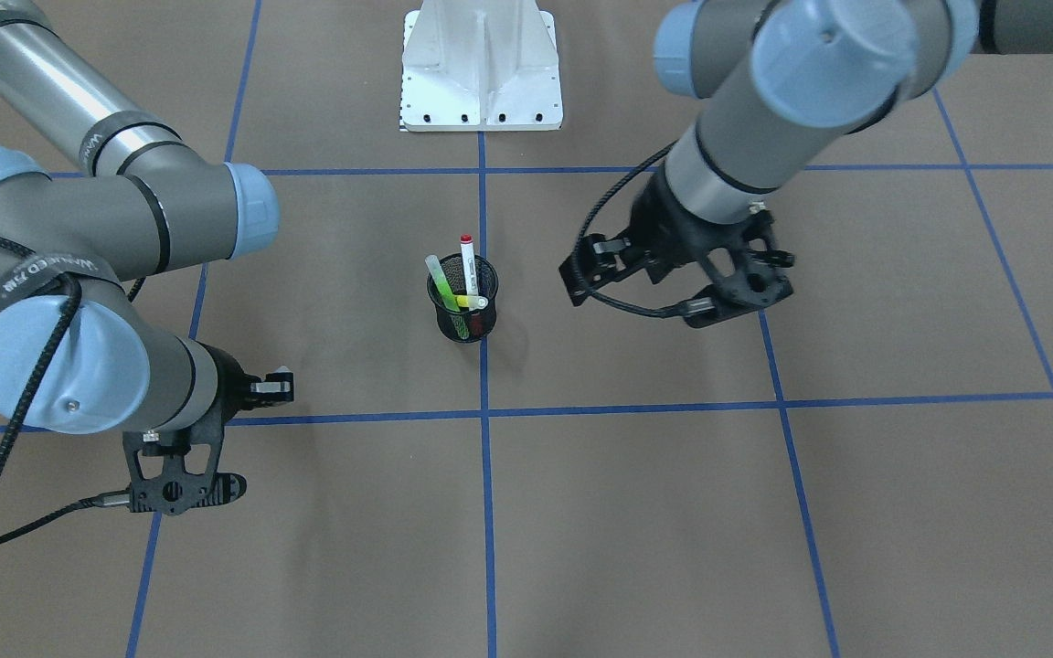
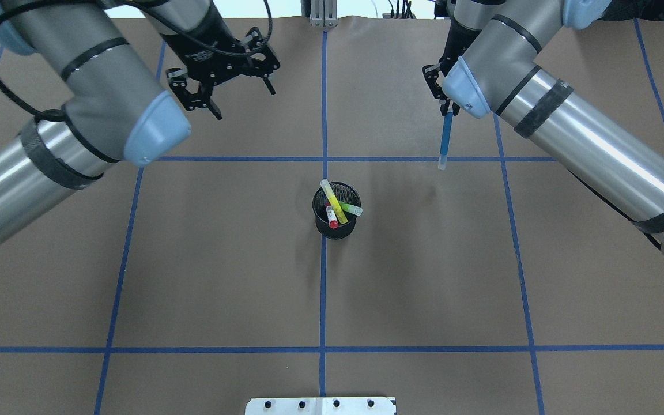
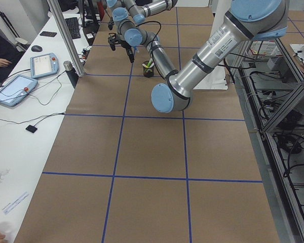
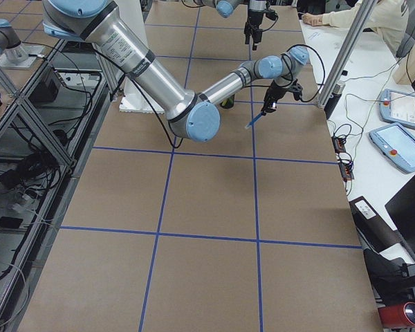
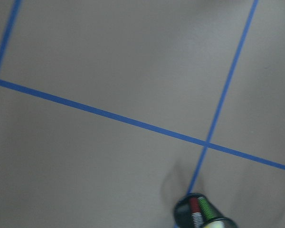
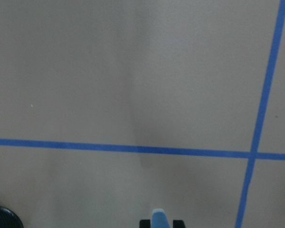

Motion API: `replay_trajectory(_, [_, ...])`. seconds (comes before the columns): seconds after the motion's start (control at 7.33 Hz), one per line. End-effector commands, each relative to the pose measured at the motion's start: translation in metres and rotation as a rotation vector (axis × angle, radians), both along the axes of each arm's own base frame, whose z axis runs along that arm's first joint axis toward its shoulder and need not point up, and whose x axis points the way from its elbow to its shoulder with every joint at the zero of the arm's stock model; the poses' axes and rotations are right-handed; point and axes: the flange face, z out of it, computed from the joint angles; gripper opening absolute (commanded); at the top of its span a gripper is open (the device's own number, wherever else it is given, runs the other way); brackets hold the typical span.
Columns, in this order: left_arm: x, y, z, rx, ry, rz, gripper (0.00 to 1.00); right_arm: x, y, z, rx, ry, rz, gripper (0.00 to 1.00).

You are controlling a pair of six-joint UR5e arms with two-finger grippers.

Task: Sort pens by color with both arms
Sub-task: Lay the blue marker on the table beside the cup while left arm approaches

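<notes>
A black mesh cup point(image 1: 462, 315) point(image 2: 336, 226) stands upright at the table's centre, on a blue tape line. It holds the red-capped white pen point(image 1: 467, 260) point(image 2: 332, 219), the lime green pen point(image 1: 440, 281) point(image 2: 353, 210) and the yellow pen point(image 1: 472, 301) point(image 2: 331, 197). My right gripper point(image 2: 445, 105) point(image 6: 160, 223) is shut on the blue pen point(image 2: 445, 138) point(image 4: 254, 121) point(image 6: 160, 217), which hangs above the table, right of and beyond the cup. My left gripper point(image 2: 200, 102) point(image 1: 595, 270) is open and empty, left of and beyond the cup. The cup's rim point(image 5: 204, 216) shows at the bottom of the left wrist view.
The white metal base point(image 1: 481, 73) point(image 2: 320, 406) stands at the robot's edge of the brown table, which is marked with a blue tape grid point(image 2: 323, 349). A side table with tablets point(image 4: 401, 145) and an aluminium post point(image 4: 342, 62) stands along the far edge.
</notes>
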Motion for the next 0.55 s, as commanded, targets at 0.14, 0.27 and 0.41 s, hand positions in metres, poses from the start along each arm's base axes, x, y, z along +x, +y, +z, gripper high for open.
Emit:
replay_trajectory(0.14, [0.056,0.017,-0.019,-0.014,-0.031,0.003,1.00,-0.054,0.002,-0.046,-0.056,-0.017,0.024,0.18])
replay_trajectory(0.27, [0.062,0.015,-0.020,-0.018,-0.038,0.002,1.00,-0.076,0.017,-0.053,-0.058,-0.020,0.007,0.19])
replay_trajectory(0.41, [0.062,0.015,-0.022,-0.016,-0.037,0.001,1.00,-0.089,0.026,-0.051,-0.064,-0.018,-0.006,0.19])
